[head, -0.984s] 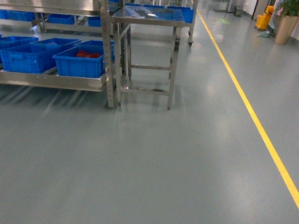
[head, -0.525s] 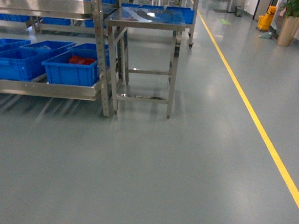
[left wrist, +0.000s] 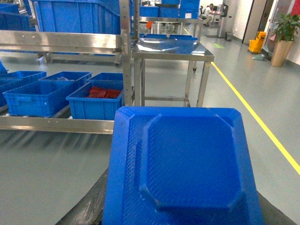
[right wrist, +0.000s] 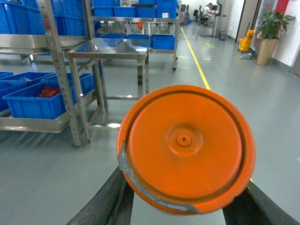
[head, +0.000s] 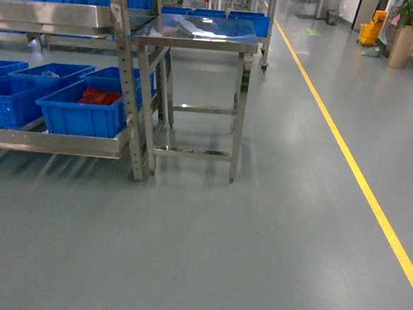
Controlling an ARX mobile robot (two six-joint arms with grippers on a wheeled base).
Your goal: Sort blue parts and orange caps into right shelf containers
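A flat blue part with a raised octagonal middle fills the left wrist view, and my left gripper is shut on it; dark fingers show at both sides. My right gripper is shut on a round orange cap that has grey tape along its lower edge. Neither gripper shows in the head view. The containers, bright blue crates, sit on the low steel shelf at the left. The nearest one holds red-orange pieces.
A tall steel table stands right of the shelf post, with more blue crates behind it. A yellow floor line runs along the right. A potted plant and a yellow mop bucket stand far right.
The shelf, crates and table have grown larger and slid left and down in the head view: the base has rolled closer to them.
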